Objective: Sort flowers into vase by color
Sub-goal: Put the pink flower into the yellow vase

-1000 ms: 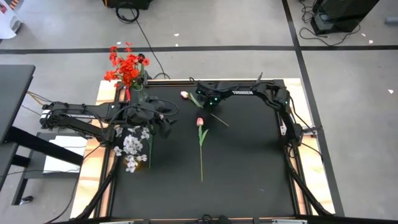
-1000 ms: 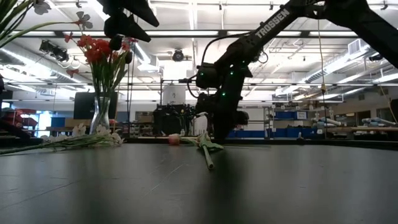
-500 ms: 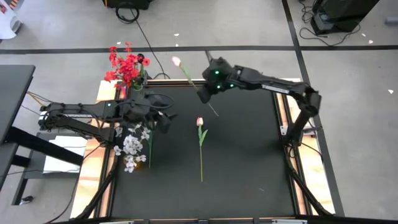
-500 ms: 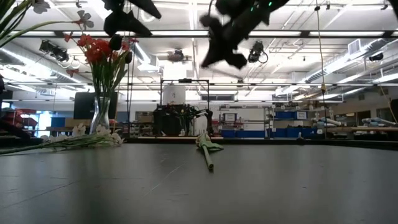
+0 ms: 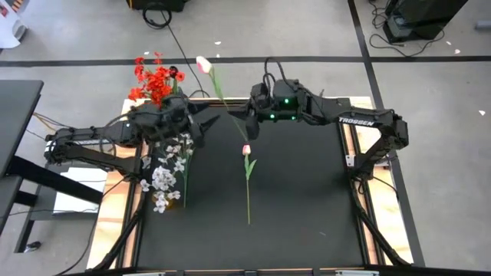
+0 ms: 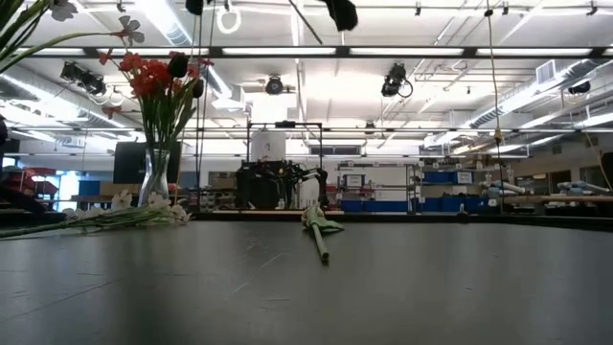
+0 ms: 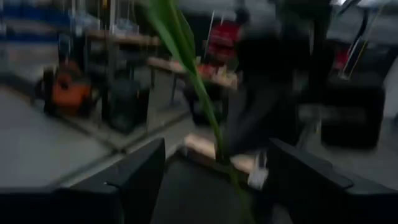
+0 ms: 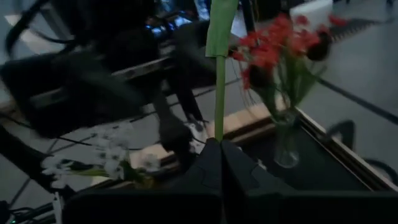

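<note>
On the left, the left pincer (image 5: 205,126) hangs above the dark surface (image 5: 307,199), its fingers spread wide and holding nothing. Just behind it the vase (image 5: 163,113) of red flowers (image 5: 156,80) stands at the surface's far left corner; just in front of it and toward the left edge lie the white flowers (image 5: 163,180). To its right a pink tulip (image 5: 247,178) lies flat on the surface — well below the right pincer (image 5: 247,126). That pincer, close beside the left one, is clamped on the stem of a second pink tulip (image 5: 204,64), whose bloom slants away past the far edge.
</note>
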Motion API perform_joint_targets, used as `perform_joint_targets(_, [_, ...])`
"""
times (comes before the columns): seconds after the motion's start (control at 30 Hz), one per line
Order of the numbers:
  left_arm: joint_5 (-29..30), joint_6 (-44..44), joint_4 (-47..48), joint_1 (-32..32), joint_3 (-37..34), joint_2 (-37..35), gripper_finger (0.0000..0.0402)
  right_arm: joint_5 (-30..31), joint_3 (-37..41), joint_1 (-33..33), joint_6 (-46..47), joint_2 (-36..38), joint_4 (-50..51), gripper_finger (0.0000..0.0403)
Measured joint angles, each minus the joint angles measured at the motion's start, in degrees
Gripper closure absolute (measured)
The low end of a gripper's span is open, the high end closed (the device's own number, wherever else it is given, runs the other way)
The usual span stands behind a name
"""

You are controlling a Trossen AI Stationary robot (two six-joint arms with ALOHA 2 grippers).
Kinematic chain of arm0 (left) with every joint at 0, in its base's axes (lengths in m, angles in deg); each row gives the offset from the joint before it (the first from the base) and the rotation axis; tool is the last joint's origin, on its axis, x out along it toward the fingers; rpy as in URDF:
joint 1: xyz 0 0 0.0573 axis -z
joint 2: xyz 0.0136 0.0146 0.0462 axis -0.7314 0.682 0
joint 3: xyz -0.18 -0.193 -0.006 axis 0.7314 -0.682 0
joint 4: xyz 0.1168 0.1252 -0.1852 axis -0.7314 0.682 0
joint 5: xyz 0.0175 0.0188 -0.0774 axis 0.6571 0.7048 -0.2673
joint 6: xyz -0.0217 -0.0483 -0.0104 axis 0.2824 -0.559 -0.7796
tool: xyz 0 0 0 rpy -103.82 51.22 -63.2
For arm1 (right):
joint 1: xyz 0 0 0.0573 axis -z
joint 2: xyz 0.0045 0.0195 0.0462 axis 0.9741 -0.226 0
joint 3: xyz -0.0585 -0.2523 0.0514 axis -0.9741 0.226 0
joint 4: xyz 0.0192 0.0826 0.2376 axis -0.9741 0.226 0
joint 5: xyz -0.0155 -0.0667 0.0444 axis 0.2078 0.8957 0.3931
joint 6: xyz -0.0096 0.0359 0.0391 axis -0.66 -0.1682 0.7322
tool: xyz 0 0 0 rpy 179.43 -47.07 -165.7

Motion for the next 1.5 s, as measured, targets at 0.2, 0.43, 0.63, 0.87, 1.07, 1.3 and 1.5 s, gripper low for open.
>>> perform_joint_targets(0.2, [-0.2, 4.8, -6.4, 0.0, 0.0, -0.6, 0.0126, 5.7, 0.0, -4.2, -5.1, -0.2, -2.3, 0.0403])
perform_joint_targets(0.43, [-6.6, 4.6, -9.2, 0.0, 0.0, -0.6, 0.0184, 7.7, 0.0, -6.7, -7.0, -0.1, -5.3, 0.0403])
perform_joint_targets(0.63, [-9.9, 3.5, -11.0, 0.0, 0.0, -0.3, 0.0236, 7.7, 0.0, -7.5, -8.0, -0.1, -6.1, 0.0403])
perform_joint_targets(0.87, [-10.8, 2.4, -12.1, 0.0, -0.1, 0.3, 0.027, 7.1, 0.0, -8.7, -10.0, -0.1, -7.1, 0.0403])
perform_joint_targets(1.07, [-12.0, 1.6, -12.6, 0.0, 0.0, 1.4, 0.0276, 6.3, 0.0, -9.5, -10.9, -0.1, -6.5, 0.0403])
perform_joint_targets(1.3, [-14.2, 1.0, -14.5, 0.0, 0.0, 2.9, 0.0291, 5.9, 0.0, -9.6, -10.6, -0.1, -5.8, 0.0403])
perform_joint_targets(1.5, [-15.3, 3.3, -14.2, 0.0, 0.0, 2.8, 0.0387, 6.2, 0.0, -9.6, -9.0, -0.1, -5.9, 0.0375])
